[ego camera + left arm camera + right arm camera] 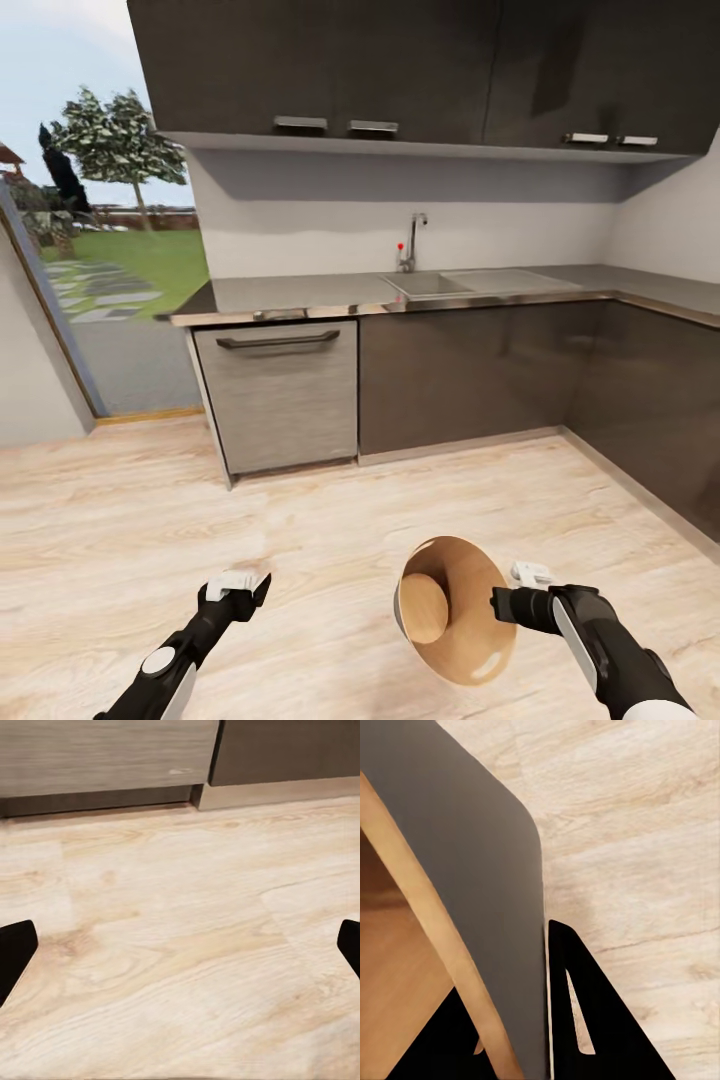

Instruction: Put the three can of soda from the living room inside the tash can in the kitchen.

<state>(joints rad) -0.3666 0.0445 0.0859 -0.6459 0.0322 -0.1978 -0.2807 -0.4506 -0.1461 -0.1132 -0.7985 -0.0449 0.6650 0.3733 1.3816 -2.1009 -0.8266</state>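
Observation:
The trash can (455, 610), a copper-brown tapered pail, hangs above the pale plank floor, tipped on its side with its mouth facing the head camera. Its round bottom shows inside. My right gripper (503, 605) is shut on its rim from the right. In the right wrist view the pail's wall (472, 870) runs between the dark fingers (585, 1020) of my right gripper (510, 1039). Low at the left, my left gripper (240, 590) stands open with nothing in it, and its fingertips (15, 952) sit wide apart over bare floor. The soda cans are out of view.
I am in the kitchen. A steel-fronted dishwasher (280, 395) and dark cabinet fronts (470, 375) stand ahead under a steel counter with a sink (440, 282) and faucet (410, 243). The counter turns along the right wall (670, 400). A glass opening (110, 300) at the left shows a garden.

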